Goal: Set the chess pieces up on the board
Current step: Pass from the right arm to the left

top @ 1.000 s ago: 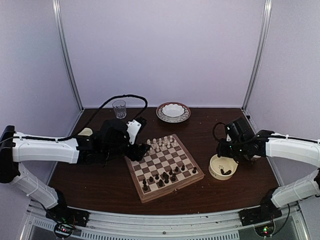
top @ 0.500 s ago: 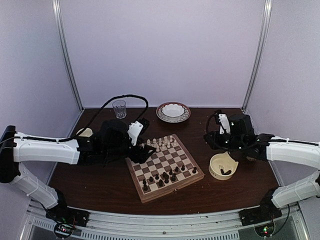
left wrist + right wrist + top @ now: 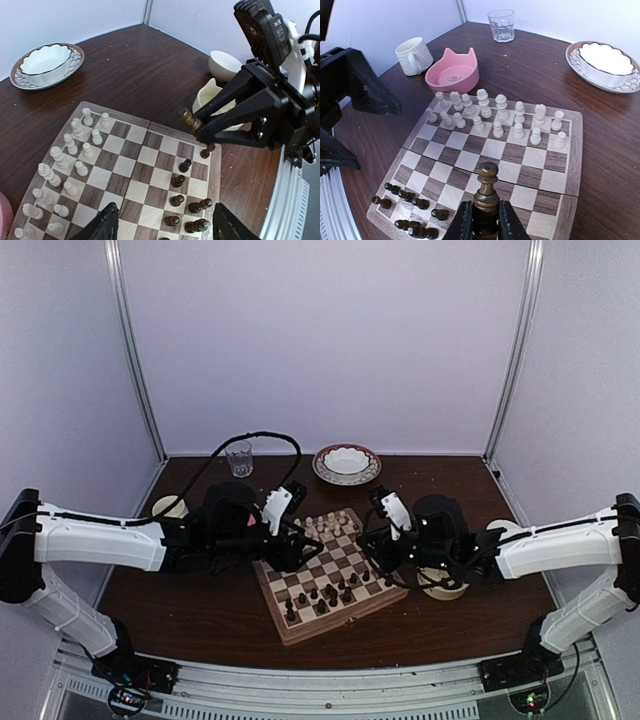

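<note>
Right wrist, turned dark wooden chessman, checkered wooden board

A: Left arm, pose?
B: Stretched low from the left side toward the centre, forearm held nearly level. The left gripper is seen spread wide, with nothing between its fingers.
A: Right arm?
B: Reached inward from the right side, wrist carried low and angled toward the centre. The right gripper is closed; a dark brown chess piece is pinched upright between the jaws, its top projecting past the tips.
</note>
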